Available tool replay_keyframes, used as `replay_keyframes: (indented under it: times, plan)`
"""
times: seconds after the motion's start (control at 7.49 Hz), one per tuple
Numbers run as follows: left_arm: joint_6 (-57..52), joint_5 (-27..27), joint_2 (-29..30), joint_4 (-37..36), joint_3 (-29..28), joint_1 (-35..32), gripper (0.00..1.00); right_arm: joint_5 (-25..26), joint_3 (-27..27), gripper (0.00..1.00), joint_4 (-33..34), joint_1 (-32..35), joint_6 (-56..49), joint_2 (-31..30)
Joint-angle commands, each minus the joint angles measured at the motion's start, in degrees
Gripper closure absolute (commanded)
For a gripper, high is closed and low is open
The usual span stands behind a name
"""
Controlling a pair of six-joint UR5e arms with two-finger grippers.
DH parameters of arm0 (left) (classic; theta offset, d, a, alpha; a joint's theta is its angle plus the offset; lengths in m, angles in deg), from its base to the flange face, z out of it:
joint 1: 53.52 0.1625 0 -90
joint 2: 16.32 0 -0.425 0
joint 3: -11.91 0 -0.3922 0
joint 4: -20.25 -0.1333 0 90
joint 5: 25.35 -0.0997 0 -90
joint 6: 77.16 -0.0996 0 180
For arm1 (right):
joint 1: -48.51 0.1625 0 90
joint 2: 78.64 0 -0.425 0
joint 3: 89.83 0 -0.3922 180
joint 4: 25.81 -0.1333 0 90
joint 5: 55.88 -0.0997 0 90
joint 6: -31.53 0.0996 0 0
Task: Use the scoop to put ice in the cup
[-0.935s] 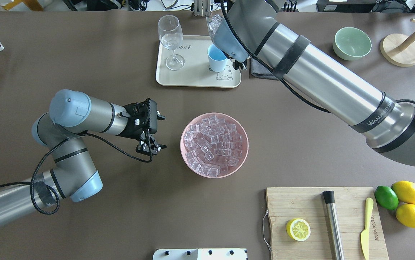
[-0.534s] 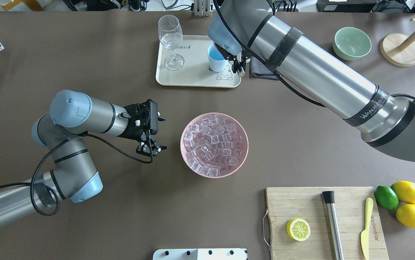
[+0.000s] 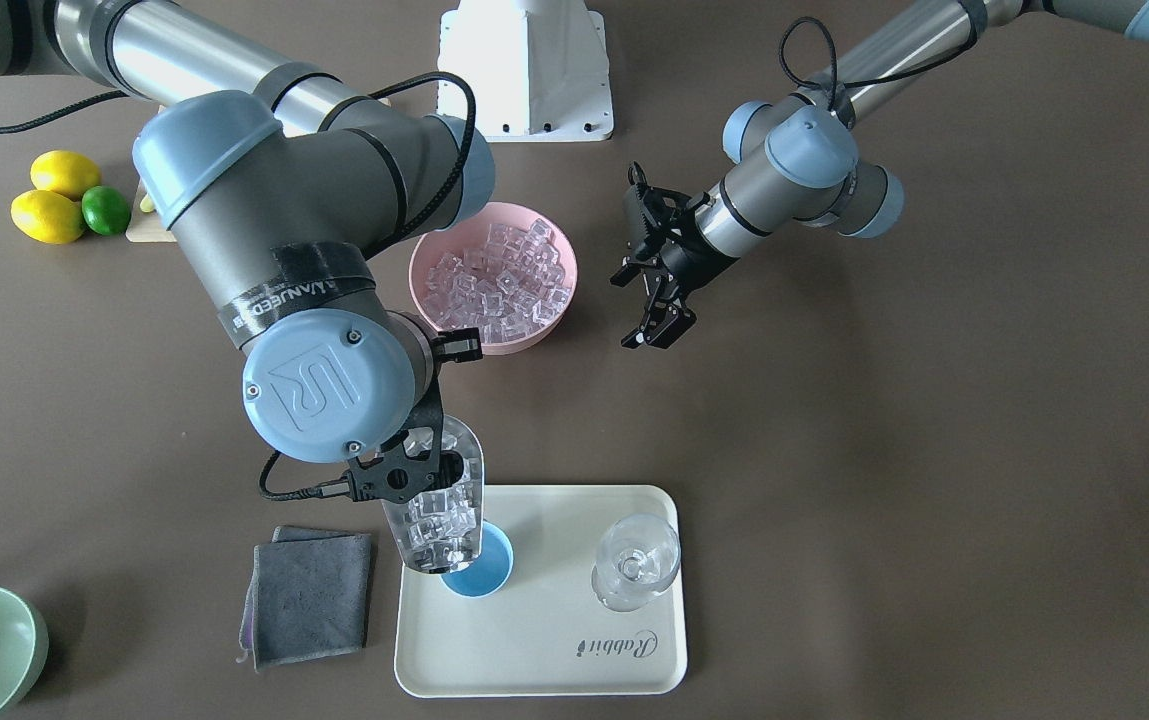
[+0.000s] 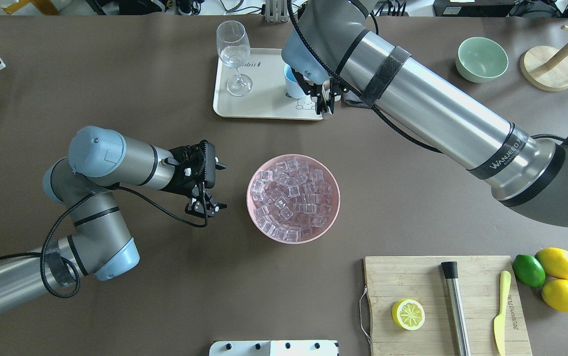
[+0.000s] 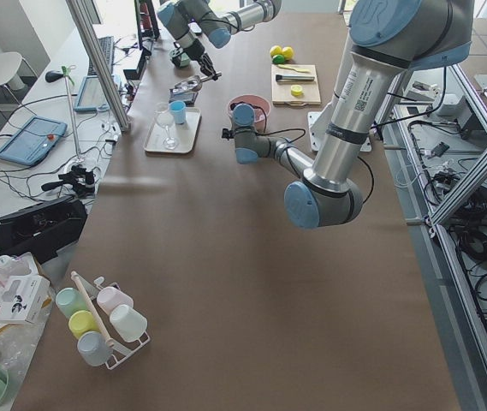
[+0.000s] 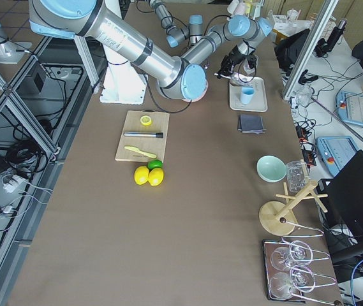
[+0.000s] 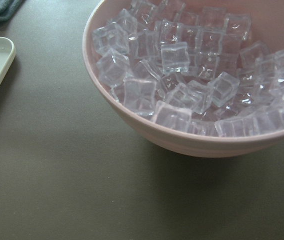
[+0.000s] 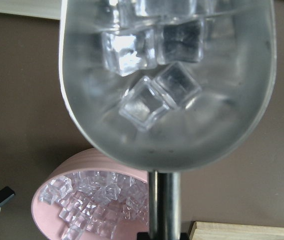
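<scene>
1. Since the overhead view of a moment ago, my right wrist has swung nearer over the cream plastic tray. It now hides part of the cup, and the loaded end of the scoop no longer shows past the tray's far edge. My left arm has hardly shifted.
2. My right gripper is clamped on the thin straight rod handle of the scoop, a rounded trough of dull-shining steel.
3. The trough tilts down, and in the front view its lip overlaps the rim of the small, round, light-blue cup. I cannot tell whether they touch.
4. Ice lies in the trough: clear, glassy cubes with soft edges, most crowded toward the lip, two lying loose behind them.
5. The cup stands on the tray beside a clear stemmed wine glass. A folded grey cloth lies just off the tray's edge.
6. My left gripper hangs with its black fingers apart, holding nothing, beside the smooth pink bowl, which is heaped with more cubes.
</scene>
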Motion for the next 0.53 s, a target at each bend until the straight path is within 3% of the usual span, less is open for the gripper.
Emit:
replay_keyframes:
  times: [0.0,0.4]
  plan:
    - [-0.08,0.13,-0.47,0.0,0.04,0.09,0.01,-3.09,0.0,1.0,0.58,-0.45,2.05,0.7]
    - [0.18,0.04,-0.47,0.0,0.04,0.09,0.01,-9.85,1.4,1.0,0.4,-0.45,2.05,-0.25]
